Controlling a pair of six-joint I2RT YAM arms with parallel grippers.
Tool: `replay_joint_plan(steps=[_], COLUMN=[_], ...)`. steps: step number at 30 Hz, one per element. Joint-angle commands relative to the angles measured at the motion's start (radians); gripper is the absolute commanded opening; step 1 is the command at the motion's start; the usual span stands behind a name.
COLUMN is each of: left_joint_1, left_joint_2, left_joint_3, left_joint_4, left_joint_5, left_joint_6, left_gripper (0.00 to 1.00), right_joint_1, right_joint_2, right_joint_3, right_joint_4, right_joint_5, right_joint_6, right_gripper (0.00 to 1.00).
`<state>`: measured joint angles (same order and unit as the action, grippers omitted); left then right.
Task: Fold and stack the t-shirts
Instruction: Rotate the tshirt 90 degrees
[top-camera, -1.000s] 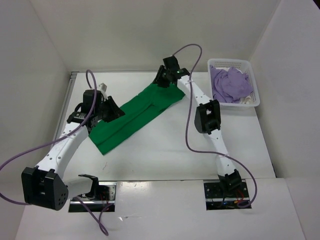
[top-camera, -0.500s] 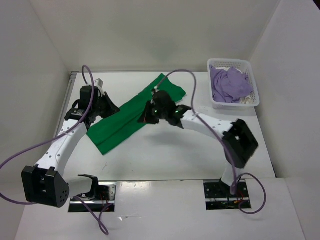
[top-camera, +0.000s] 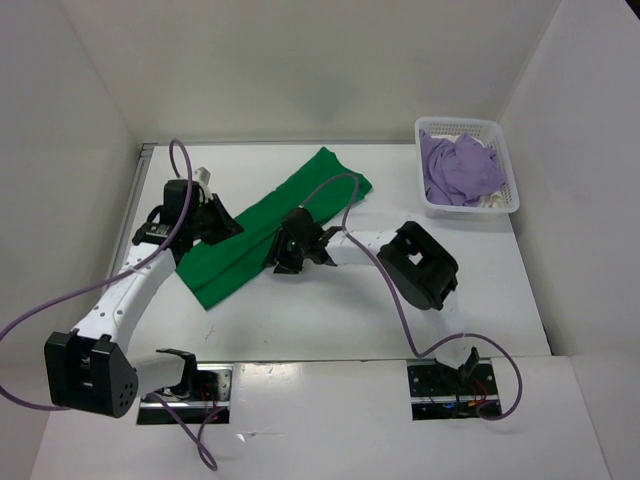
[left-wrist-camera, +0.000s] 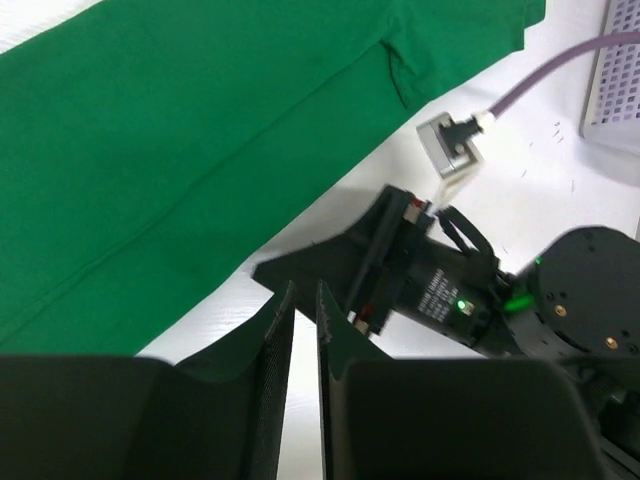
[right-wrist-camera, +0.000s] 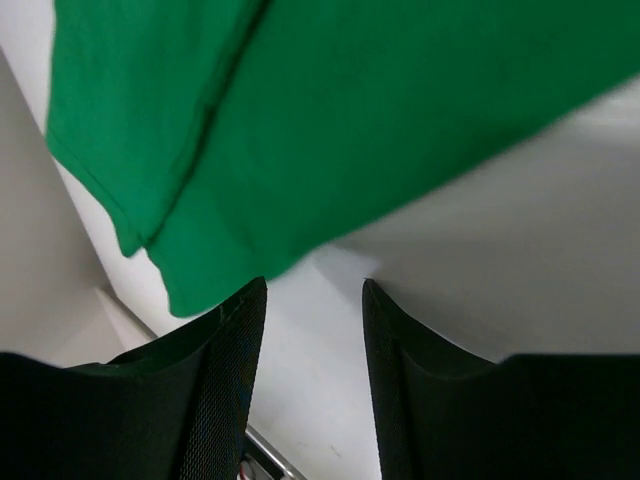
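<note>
1. The green shirt (top-camera: 270, 225) lies as a long strip on the white, walled-in surface (top-camera: 340, 310), running from near-left to far-right.
2. The left tool (left-wrist-camera: 303, 300) is barely apart and holds nothing.
3. The right tool (right-wrist-camera: 312, 300) stands partly open and holds nothing.

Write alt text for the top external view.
A green t-shirt, folded into a long strip, lies diagonally on a white table, with the left gripper at its left edge and the right gripper at its near edge. A white basket at far right holds a lavender shirt.
</note>
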<state>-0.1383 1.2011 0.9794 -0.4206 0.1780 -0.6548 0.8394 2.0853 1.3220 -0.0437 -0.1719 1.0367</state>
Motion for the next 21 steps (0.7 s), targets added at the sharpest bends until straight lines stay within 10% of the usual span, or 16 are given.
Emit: replay_joint_plan(steps=[1,7,8,21], left_joint_1=[0.003,0.003,0.003,-0.115], left_joint_2=[-0.034,-0.014,-0.014,0.121], left_joint_3=[-0.008,-0.008,-0.008,-0.008], left_joint_4=[0.016,0.016,0.016,0.043], left_joint_5=[0.021,0.021,0.021,0.055], left_joint_6=[0.027,0.037,0.047,0.066], left_gripper=[0.21,0.21,0.23,0.32], right_joint_1=[0.021,0.021,0.021,-0.276], right_joint_2=[0.070,0.162,0.162,-0.447], right_joint_3=[0.081,0.171,0.190,-0.487], right_joint_4=[0.051,0.011,-0.037,-0.194], right_joint_5=[0.067,0.086,0.086,0.046], right_joint_6=[0.097,0.151,0.129,-0.107], right_gripper=[0.49,0.20,0.02,0.00])
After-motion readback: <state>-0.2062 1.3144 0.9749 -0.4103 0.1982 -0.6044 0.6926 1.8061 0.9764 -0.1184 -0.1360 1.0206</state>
